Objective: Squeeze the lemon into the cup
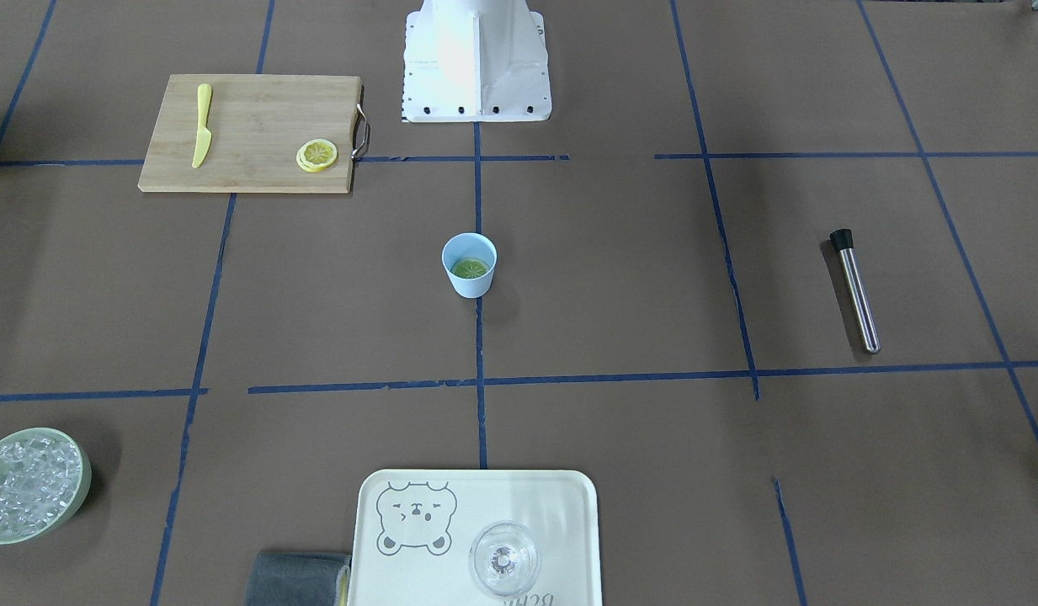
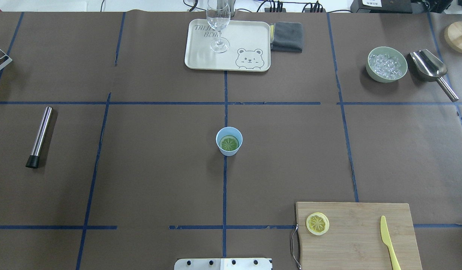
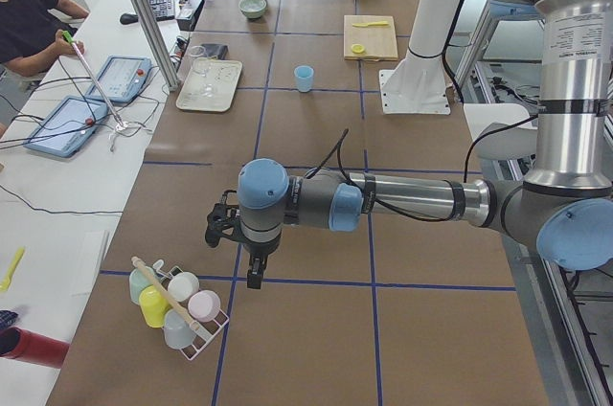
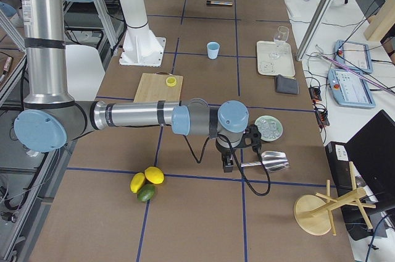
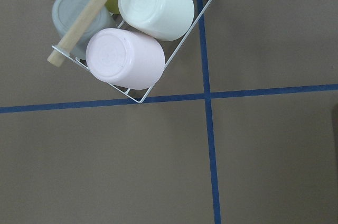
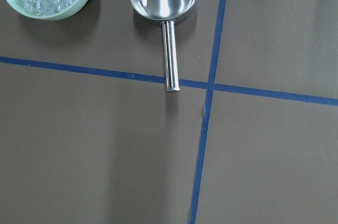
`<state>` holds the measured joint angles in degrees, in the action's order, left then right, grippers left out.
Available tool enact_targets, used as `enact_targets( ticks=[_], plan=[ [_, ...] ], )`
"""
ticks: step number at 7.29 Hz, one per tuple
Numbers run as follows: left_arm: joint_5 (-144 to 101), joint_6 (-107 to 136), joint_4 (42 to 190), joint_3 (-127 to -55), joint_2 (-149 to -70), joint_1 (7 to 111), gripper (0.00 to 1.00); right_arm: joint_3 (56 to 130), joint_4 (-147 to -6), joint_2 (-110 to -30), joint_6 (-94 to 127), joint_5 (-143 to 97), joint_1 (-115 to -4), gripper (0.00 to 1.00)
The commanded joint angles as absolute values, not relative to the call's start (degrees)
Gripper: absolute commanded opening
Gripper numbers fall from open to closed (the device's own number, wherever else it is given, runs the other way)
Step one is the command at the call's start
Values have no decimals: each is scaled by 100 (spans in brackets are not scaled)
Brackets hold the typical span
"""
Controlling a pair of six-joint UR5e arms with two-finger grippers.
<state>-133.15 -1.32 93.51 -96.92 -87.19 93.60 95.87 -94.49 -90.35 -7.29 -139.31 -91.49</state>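
The cup stands mid-table with a slice in it. Near the robot's right, a board carries a second slice and a knife. Across the table, a glass stands on a tray, with a cloth beside it. A bowl and a scoop lie far right, a muddler left.

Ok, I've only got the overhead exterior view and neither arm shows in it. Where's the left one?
Observer: The exterior left view shows that arm stretched high over the table's left end, with the left end effector close to a wire rack of upturned cups.
Operator: And the right arm?
Observer: It's over the opposite end, the right end effector hanging by the metal scoop, near the bowl of ice.
Operator: Any whole fruit on the table?
Observer: Yes, two yellow fruits and a green one lie together near that right end, on the robot's side of the table.
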Motion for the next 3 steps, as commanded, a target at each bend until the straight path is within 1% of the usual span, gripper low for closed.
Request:
enact_targets(
  ticks=[1, 3],
  plan=[
    [-13315, -132, 9360, -9686, -8719, 9360, 100, 9598, -9448, -9026, -729, -13931, -9141, 100],
    [-13315, -132, 9387, -9686, -8719, 9360, 100, 9633, -9448, -9009, -729, -13939, -9149, 100]
  ],
)
